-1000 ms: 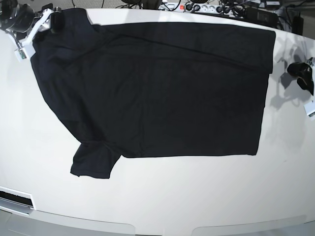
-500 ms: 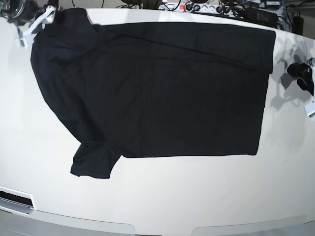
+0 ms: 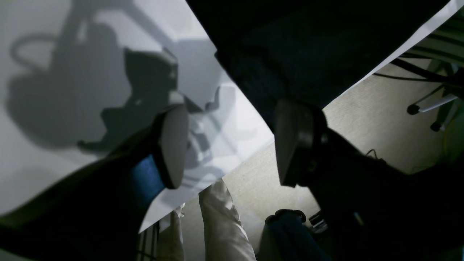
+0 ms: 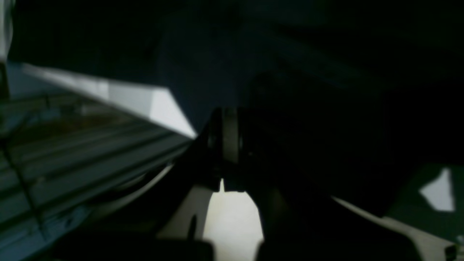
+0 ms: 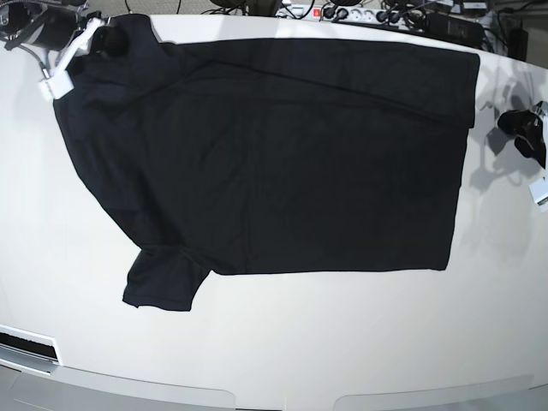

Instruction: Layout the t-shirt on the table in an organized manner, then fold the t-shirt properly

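Note:
The black t-shirt (image 5: 274,154) lies spread flat on the white table (image 5: 342,342), with one sleeve pointing toward the near left. At the shirt's far-left corner, my right gripper (image 5: 107,40) is shut above the fabric. In the right wrist view the closed gripper (image 4: 232,137) is above dark cloth (image 4: 290,54) that fills most of the frame. My left gripper (image 5: 512,124) hovers open just right of the shirt's far-right corner. The left wrist view shows its fingers (image 3: 174,145) wide apart with nothing between them, the shirt's corner (image 3: 308,47) just beyond.
A power strip and cables (image 5: 360,13) lie behind the table's far edge. Chair legs (image 3: 427,105) stand on the beige floor past the table's edge (image 3: 250,156). A dark slot (image 5: 26,347) sits at the near-left rim.
My right gripper drew away to the upper left, then came back above the shirt's far-left corner and shut. The left arm and the shirt have stayed put.

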`<state>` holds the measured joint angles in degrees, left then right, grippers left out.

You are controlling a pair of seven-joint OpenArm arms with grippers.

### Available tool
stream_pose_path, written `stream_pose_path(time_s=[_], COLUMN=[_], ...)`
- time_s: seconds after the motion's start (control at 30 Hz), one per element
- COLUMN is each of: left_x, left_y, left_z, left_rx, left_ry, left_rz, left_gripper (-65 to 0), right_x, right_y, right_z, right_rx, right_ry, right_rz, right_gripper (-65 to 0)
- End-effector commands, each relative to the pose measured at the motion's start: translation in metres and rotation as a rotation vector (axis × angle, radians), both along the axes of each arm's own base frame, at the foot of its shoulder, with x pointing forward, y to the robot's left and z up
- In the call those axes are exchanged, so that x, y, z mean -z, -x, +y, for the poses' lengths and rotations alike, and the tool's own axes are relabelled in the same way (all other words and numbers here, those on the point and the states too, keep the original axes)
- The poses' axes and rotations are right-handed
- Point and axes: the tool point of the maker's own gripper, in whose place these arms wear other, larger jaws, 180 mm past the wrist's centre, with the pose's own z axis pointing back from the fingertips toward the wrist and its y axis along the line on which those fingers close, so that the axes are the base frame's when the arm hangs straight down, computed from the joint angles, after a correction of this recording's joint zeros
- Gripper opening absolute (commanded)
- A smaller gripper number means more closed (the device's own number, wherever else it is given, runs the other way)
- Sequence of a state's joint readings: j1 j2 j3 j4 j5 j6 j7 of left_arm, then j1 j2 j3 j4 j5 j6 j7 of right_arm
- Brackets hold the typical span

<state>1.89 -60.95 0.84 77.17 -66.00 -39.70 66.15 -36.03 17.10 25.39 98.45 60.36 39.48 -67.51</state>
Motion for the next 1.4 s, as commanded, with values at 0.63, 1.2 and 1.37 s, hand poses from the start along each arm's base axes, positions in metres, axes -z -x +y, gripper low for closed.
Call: stream_pose_path(time_s=[0.63,1.2,1.37], left_x=[-0.013,-0.013,-0.013], left_y=[-0.008,-0.009,-0.009], left_z=[0.007,0.007,0.007], left_rx=[0.006,0.005,0.006], left_ry=[-0.016,-0.014,-0.015], left_rz=[-0.03,-0.03,-0.03], left_gripper=[-27.8,-27.8,-27.8], right_x=[0.003,0.008,0.005], right_y=[-0.007,0.002,0.002], right_z=[-0.044,-0.057,-0.042], right_rx=[0.086,0.218,0.238], right_ry=[0.284,0.039,-0.087], right_rz=[0.045,0.025,0.015], right_gripper=[-25.8,-25.8,-25.8])
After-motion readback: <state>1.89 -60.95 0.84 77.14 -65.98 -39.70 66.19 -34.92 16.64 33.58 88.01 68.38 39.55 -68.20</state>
